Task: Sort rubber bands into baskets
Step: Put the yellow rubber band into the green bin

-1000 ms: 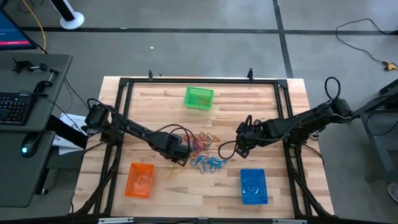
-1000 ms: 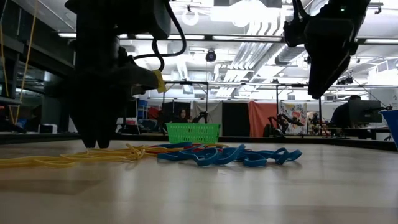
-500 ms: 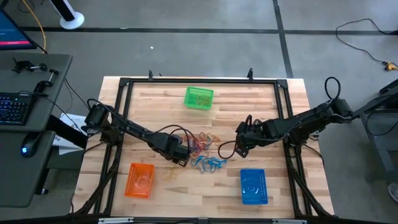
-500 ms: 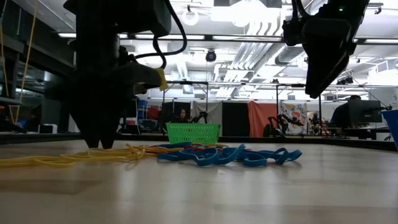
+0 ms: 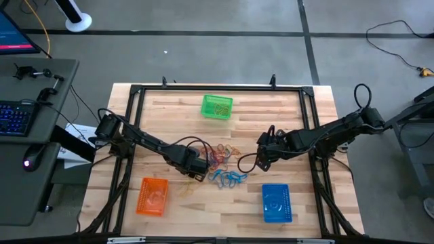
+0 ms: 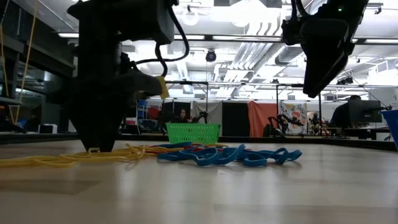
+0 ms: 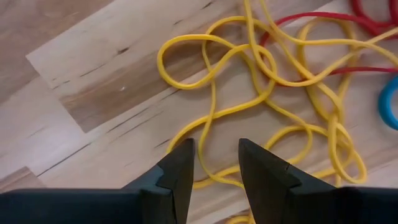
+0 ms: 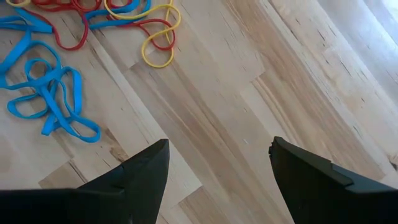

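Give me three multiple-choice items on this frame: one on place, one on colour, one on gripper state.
1. Where does the green plastic mesh basket sit on the wooden table?
A. far edge, middle
B. near left corner
C. near right corner

2. What colour are the thin rubber bands directly in front of the left gripper?
A. blue
B. yellow
C. green

3. How is the right gripper?
A. shut on a blue band
B. shut, empty
C. open, empty

Key: 1 A, the high view shows it at the far side, centred. 2 B, the left wrist view shows yellow loops ahead of the fingers. 3 C, the right wrist view shows wide fingers over bare wood.
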